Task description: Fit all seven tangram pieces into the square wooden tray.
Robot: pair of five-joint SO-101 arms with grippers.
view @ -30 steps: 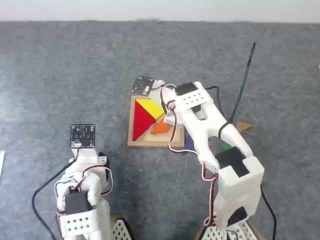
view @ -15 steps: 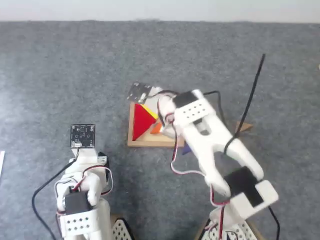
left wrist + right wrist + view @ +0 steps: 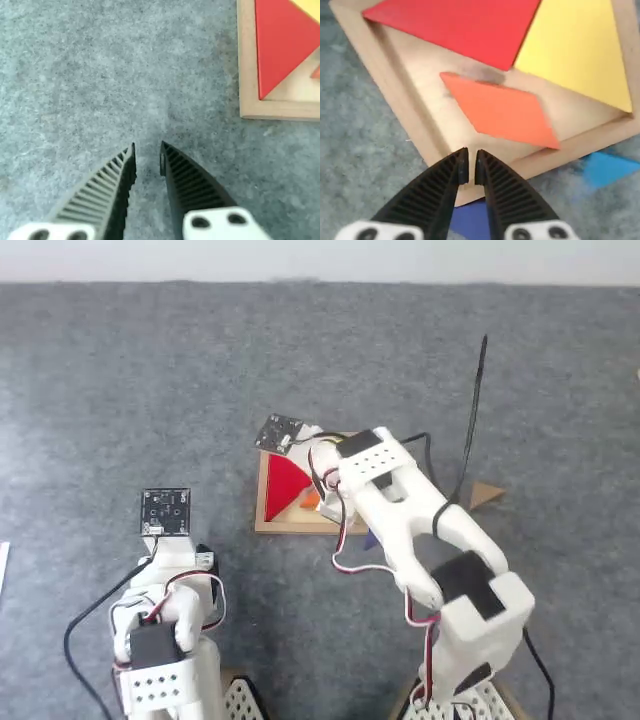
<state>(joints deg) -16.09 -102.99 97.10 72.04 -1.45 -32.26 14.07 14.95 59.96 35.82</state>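
Observation:
The square wooden tray (image 3: 395,95) holds a red triangle (image 3: 465,30), a yellow triangle (image 3: 575,55) and an orange parallelogram (image 3: 502,112). My right gripper (image 3: 468,164) hangs shut and empty just above the tray's rim, close to the orange piece. In the high view the right arm (image 3: 375,465) covers much of the tray (image 3: 262,510), leaving the red triangle (image 3: 285,485) in sight. My left gripper (image 3: 147,155) stands a little open over bare carpet, apart from the tray's corner (image 3: 247,75).
A dark blue piece (image 3: 472,220) and a light blue piece (image 3: 607,167) lie on the carpet just outside the tray's rim. A brown triangle (image 3: 487,495) lies farther right. The left arm (image 3: 165,620) sits folded at the front left.
The right arm has swung left across the tray and now covers the yellow piece in the high view. The left arm has not moved.

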